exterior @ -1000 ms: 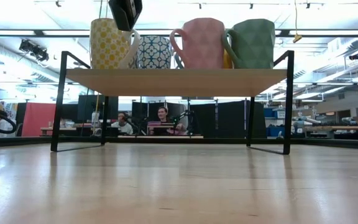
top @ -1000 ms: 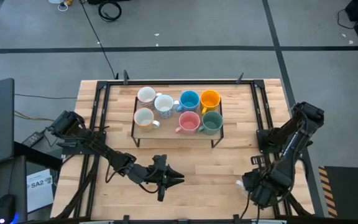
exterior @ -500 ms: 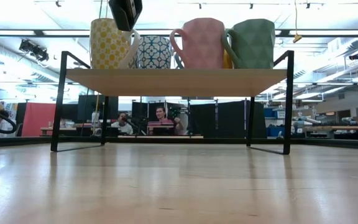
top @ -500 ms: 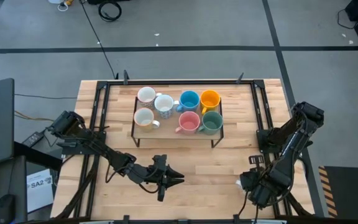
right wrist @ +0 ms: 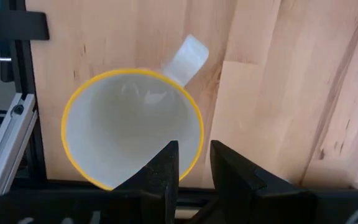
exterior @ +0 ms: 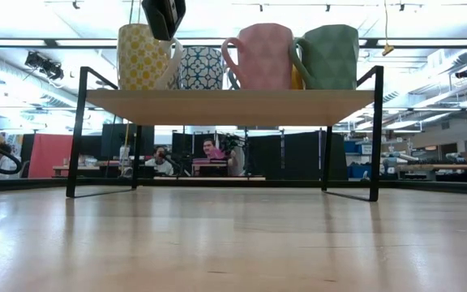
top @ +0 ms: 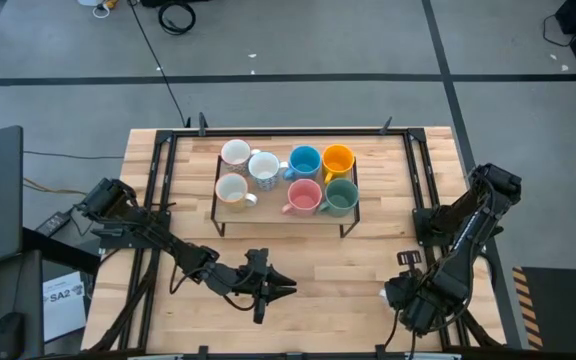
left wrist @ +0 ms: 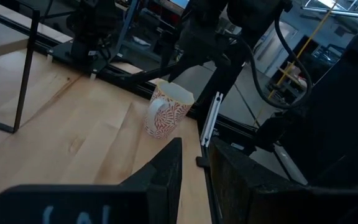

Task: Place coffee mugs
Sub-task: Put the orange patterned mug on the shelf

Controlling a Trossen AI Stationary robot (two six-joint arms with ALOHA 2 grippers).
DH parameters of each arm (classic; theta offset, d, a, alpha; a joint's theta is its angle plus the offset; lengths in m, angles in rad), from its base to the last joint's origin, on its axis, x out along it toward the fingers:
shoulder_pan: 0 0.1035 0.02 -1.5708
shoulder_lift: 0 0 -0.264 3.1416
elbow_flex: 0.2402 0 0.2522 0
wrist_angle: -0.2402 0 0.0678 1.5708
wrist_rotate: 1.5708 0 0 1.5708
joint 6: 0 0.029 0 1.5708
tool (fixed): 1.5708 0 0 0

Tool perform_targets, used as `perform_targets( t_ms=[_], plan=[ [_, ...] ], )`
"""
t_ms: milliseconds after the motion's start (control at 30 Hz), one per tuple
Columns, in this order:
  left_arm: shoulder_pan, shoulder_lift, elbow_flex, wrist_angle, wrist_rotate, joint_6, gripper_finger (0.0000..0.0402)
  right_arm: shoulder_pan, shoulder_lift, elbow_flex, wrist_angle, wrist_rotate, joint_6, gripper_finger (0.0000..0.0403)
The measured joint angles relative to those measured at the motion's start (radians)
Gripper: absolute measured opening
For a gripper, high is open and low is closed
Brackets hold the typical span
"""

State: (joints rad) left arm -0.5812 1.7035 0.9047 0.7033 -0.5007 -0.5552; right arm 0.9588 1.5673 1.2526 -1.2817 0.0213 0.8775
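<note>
R gripper [right wrist: 188, 163], fingers slightly apart, hovers over last mug [right wrist: 132, 127] at desk [top: 348, 270] edge; pickup next, w/ rim grab needed. L gripper [top: 286, 287] waits, nearly closed.

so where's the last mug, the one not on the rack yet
In the high view it is almost hidden under the right gripper, at the table's front right corner. The right wrist view looks straight down into this yellow-rimmed mug, far from the rack.
</note>
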Motion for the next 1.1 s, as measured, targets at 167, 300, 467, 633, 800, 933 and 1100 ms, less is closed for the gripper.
perform_targets(
  t_ms=[167,300,467,633,800,933,1100],
  plan=[
    [0.000,0.000,0.000,0.000,0.000,0.000,0.0087,-0.004,0.000,0.000,0.010,0.022,-0.019,0.0097],
    [0.000,0.000,0.000,0.000,0.000,0.000,0.0087,-0.013,0.000,-0.010,0.033,0.022,-0.029,0.0097],
    [0.000,-0.001,0.000,0.000,0.000,0.000,0.0087,-0.027,0.001,-0.077,0.092,-0.012,-0.071,0.0097],
    [0.000,-0.001,0.000,0.000,0.000,-0.001,0.0087,-0.040,0.001,-0.123,0.132,-0.034,-0.088,0.0097],
    [0.000,-0.001,0.000,0.000,0.000,-0.001,0.0087,-0.041,0.001,-0.134,0.181,-0.077,-0.154,0.0097],
    [0.000,-0.001,0.000,0.000,0.000,0.000,0.0087,-0.041,0.001,-0.134,0.211,-0.096,-0.238,0.0079],
    [0.000,-0.001,0.000,0.000,0.000,0.000,0.0087,-0.056,0.001,-0.133,0.223,-0.096,-0.362,0.0024]
  ],
)
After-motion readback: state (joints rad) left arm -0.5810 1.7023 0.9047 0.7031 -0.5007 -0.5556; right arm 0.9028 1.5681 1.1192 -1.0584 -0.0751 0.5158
